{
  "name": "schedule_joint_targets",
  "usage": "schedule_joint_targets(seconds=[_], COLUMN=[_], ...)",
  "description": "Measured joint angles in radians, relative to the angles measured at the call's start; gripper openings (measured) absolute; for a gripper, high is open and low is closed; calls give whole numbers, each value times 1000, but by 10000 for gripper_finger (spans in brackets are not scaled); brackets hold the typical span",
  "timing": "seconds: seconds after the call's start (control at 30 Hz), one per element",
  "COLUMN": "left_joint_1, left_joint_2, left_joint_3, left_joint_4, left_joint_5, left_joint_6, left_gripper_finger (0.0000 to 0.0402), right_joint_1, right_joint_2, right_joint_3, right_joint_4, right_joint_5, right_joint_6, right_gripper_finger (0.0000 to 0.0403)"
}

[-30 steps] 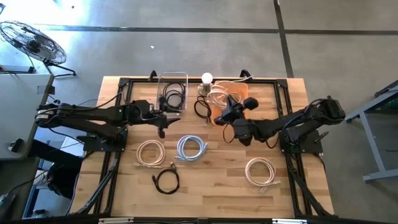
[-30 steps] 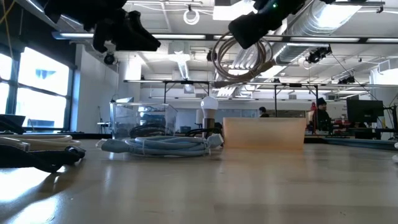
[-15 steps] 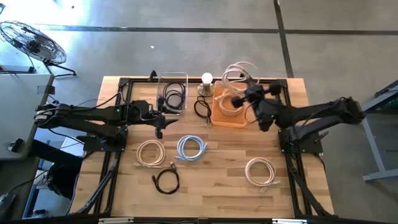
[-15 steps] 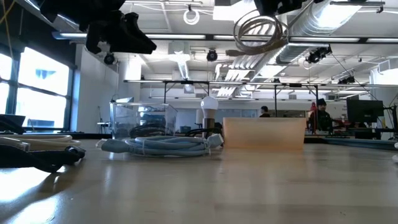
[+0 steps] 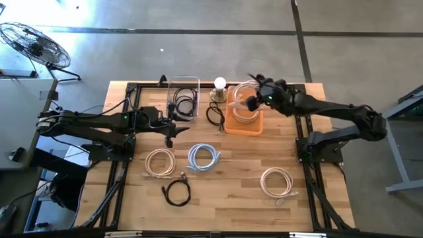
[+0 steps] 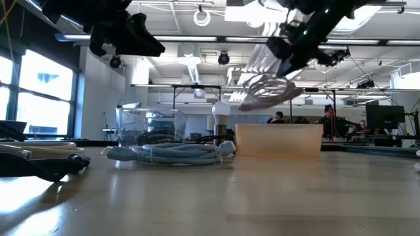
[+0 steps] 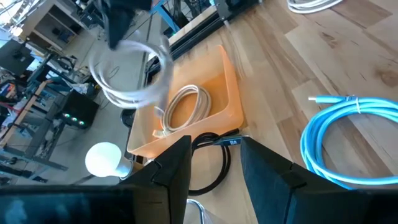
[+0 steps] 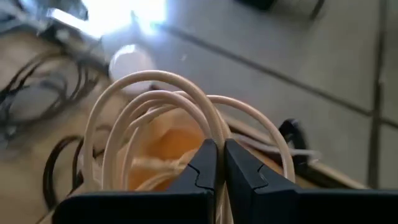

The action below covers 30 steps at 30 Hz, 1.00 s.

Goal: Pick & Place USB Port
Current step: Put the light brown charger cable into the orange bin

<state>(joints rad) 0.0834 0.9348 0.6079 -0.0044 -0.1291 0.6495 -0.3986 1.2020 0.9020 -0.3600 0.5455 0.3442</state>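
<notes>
My right gripper (image 5: 259, 99) is shut on a coiled cream cable (image 5: 243, 102) and hovers over the orange bin (image 5: 232, 125) at the table's far side. In the low view the coil (image 6: 266, 92) hangs just above the bin's rim (image 6: 279, 128). The left wrist view shows that coil (image 7: 127, 74) in the air above the bin (image 7: 233, 99), where another cream cable (image 7: 186, 109) lies. My left gripper (image 7: 214, 168) is open and waits above the table near the clear container (image 5: 184, 98), touching nothing. My right gripper pinches several strands of the cream coil (image 8: 208, 134) between its two shut fingers (image 8: 202, 165), which lie across the strands. The coil is lifted clear; its loops (image 8: 149, 106) stick out beyond the fingertips, tilted over the orange bin.
A black cable (image 5: 215, 116) lies beside the bin and a bulb (image 5: 219, 84) stands at the far edge. The clear container holds a black cable. Nearer lie a blue coil (image 5: 203, 157), two cream coils (image 5: 160, 162) (image 5: 277, 182) and a black coil (image 5: 177, 192).
My right arm has stretched out toward the table's far edge, carrying the cream coil. The coil first rose, then came down and tipped over the orange bin. The gripper stayed shut on it.
</notes>
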Motion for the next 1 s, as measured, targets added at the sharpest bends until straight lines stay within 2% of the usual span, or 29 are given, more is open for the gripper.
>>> schedule_joint_targets(seconds=[0.1,0.33,0.57,0.73,1.0], left_joint_1=[0,2,2,2,2], left_joint_2=[0,0,0,0,0], left_joint_3=[0,0,0,0,0], left_joint_4=[0,-22,-63,-75,-74], left_joint_5=[0,-3,-3,-3,-3], left_joint_6=[0,0,0,0,0], left_gripper_finger=[136,136,136,136,136], right_joint_1=[-34,-70,-69,-69,-66], right_joint_2=[76,219,253,249,249], right_joint_3=[0,0,0,0,0], right_joint_4=[4,-19,-21,-26,-22], right_joint_5=[-84,-147,-177,-239,-188], right_joint_6=[-8,5,7,12,10], right_gripper_finger=[3,3,7,41,125])
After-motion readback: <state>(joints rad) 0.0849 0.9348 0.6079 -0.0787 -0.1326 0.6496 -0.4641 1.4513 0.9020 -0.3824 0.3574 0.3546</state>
